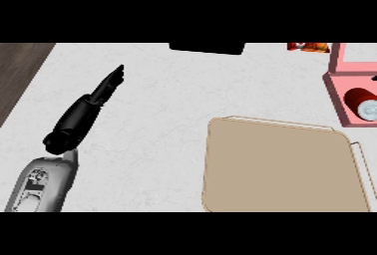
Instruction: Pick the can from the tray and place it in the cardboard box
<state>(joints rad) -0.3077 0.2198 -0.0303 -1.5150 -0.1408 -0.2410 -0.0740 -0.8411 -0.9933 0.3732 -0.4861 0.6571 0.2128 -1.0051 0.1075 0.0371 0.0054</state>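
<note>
Counter (162,99): snack bag (307,47) behind tray (337,94).

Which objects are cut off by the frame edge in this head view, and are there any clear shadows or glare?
Head view: the pink tray and red can are cropped at the right edge, the cardboard box at the bottom. Lighting is flat, with no glare on the white counter and no distinct shadow under the left robot hand. The right robot hand is out of frame.

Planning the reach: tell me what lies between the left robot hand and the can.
In the head view, mostly bare counter separates the left robot hand from the can; only the pink tray's wall intervenes.
</note>
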